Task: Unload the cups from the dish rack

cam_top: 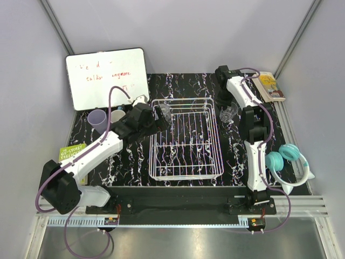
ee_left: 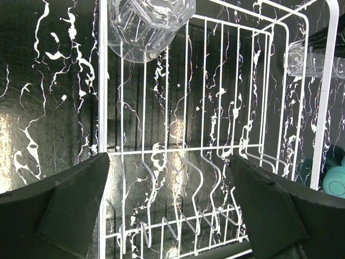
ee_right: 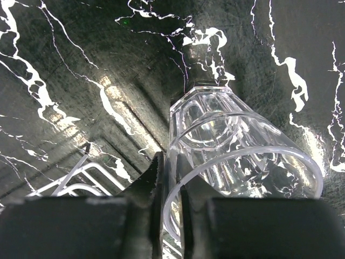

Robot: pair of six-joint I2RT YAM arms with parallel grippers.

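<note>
- One clear glass (ee_right: 237,140), rim-pinched in right gripper (ee_right: 171,183): thin hold, may slip or topple.
- Left gripper (ee_left: 170,162), spread wide before second glass (ee_left: 145,27): could snag dish rack (ee_left: 101,108) wire.

Left arm (cam_top: 94,151), right arm (cam_top: 253,156): white links, black joints, purple cables (looping loose). Left gripper (ee_left: 170,157): black wedge fingers (ee_left: 70,210).

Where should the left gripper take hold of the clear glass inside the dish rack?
Probably across its faceted wall, coming from above on the near side: the glass lies tilted in the far left corner of the dish rack, and the open left gripper faces it.
</note>
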